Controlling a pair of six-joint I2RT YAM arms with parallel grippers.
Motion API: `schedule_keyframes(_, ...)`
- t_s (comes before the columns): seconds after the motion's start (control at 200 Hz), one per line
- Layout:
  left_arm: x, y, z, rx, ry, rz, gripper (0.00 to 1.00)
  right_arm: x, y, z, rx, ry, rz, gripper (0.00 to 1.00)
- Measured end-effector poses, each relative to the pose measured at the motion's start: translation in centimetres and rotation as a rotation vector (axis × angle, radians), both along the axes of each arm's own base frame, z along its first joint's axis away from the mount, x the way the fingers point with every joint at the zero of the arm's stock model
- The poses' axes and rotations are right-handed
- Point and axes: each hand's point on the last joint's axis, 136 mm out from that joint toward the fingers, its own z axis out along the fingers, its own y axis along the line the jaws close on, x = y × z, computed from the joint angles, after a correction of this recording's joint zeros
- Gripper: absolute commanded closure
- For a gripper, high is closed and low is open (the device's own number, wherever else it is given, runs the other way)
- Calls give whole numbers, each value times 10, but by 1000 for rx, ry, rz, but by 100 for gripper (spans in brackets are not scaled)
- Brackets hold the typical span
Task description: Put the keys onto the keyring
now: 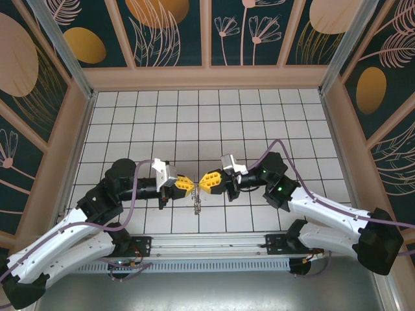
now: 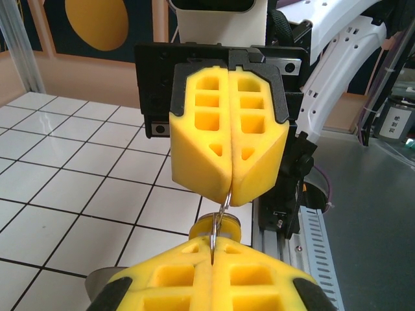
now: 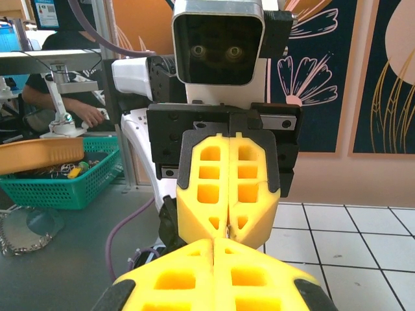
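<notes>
No legible text or numbers.

- floor of glossy square tiles (image 1: pixel 194 116): white, with a thin dark grid.
- wall panels in pale wooden frames (image 1: pixel 172 32): dark teal, printed with peach line-drawn flowers and leaves and ochre-orange discs.
- left gripper (image 1: pixel 186 184) with blocky ribbed fingertips: bright yellow on a black mount.
- right gripper (image 1: pixel 207 182): the same yellow on black.
- left arm (image 1: pixel 65 243) and right arm (image 1: pixel 331 217): white shells, black joints.
- cable (image 3: pixel 108 253): dull purple.
- keyring, a thin wire loop (image 2: pixel 222 217): silvery grey.
- keys, a tiny metal cluster (image 1: pixel 196 205): pale silver.
- mesh plastic basket (image 3: pixel 65 184): green.
</notes>
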Motion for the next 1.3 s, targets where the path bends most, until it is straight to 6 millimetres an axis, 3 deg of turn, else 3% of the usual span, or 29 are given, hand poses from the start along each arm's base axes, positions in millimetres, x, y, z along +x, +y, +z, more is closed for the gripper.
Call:
schedule_keyframes(0.631, -3, -1, 0, -2, 3, -17, 100, -14, -3, -10, -8, -165, 6, 100)
schedule_keyframes(1.301, 2, 0, 0, -1, -4, 11, 100, -26, 5, -42, -109, -239, 11, 99)
